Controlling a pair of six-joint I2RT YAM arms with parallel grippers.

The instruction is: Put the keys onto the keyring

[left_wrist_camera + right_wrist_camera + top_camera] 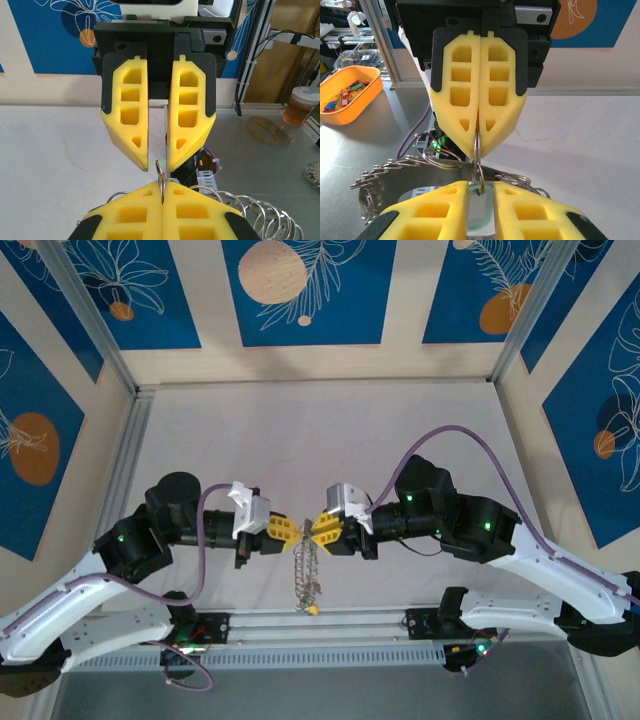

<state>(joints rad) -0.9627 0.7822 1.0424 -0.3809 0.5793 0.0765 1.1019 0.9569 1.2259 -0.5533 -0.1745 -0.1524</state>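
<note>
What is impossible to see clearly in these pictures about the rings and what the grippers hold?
1. Top external view: the chain of rings is too small to tell what hangs on it.
2. Left wrist view: the left gripper hides most of the metal ring it pinches.
3. Right wrist view: the silver piece inside the right gripper is cut off by the bottom edge; key or not is unclear.
4. Right wrist view: the orange tray contents are blurred.

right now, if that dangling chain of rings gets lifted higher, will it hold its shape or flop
Likely floppy: the chain of rings hangs slack as loose links below the left gripper, so it should sway. Probably slippery too, being thin bare metal.
</note>
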